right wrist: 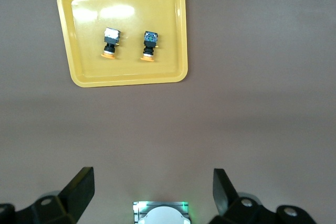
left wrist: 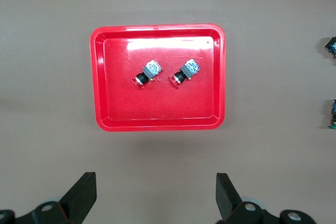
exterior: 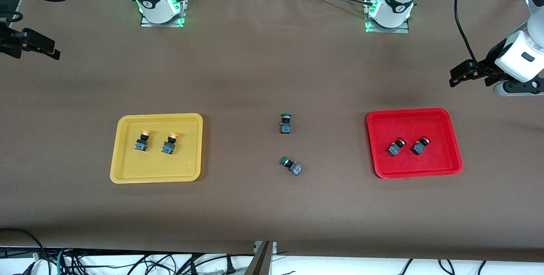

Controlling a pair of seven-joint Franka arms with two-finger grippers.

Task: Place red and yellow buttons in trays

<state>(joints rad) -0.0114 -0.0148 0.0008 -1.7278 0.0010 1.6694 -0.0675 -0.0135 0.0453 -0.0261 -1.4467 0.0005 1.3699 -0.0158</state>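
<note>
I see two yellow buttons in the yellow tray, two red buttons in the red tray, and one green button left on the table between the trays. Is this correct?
Not quite: two green buttons lie on the table between the trays, not one, as the front view shows. The rest holds: two yellow buttons in the yellow tray, two red buttons in the red tray.

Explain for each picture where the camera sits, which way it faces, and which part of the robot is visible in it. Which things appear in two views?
Front view: high across the table, facing both arm bases; shows yellow tray, red tray, two green-capped buttons, left gripper and right gripper.
Left wrist view: looks down on the red tray holding two red buttons; its own open fingers show.
Right wrist view: looks down on the yellow tray holding two yellow buttons; own open fingers and a base show.
Each wrist view shares its tray with the front view.
</note>
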